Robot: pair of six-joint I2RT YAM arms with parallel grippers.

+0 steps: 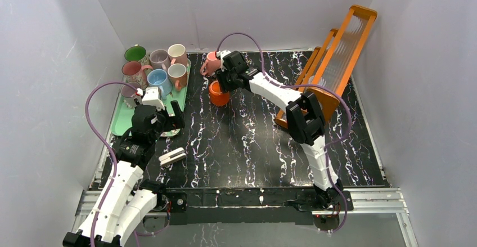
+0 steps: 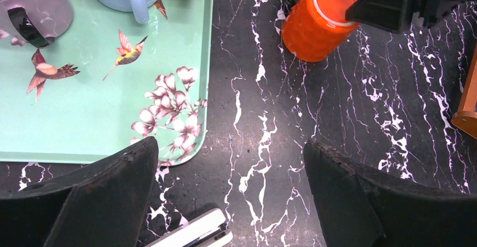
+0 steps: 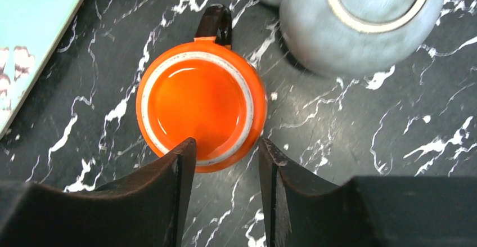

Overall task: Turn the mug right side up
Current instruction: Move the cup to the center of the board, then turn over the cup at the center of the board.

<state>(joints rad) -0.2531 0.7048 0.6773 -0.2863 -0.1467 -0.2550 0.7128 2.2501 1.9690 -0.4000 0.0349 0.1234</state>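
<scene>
Near edge: my two arm bases sit closest to the top camera; left end effector (image 1: 163, 109) hangs idle by the tray corner, fingers spread wide, nothing between them.
Right end effector (image 3: 225, 168): jaws narrowed, at the near edge of the orange mug's upturned base, neither finger inside. Contact I cannot confirm.
Mug location: on the black marble desk (image 1: 247, 140), far centre, just right of the green tray (image 2: 84, 100), mouth down, white foot ring showing, dark handle away from my wrist.
Step in hand: I judge the mug is still upside down; the turn is still to be done.
Next move: open, then grip the mug and turn it mouth up.
View differences: right wrist shows the glazed underside and a grey upturned mug (image 3: 360, 16) just beside; left wrist shows the mug's textured side tilted in frame.
</scene>
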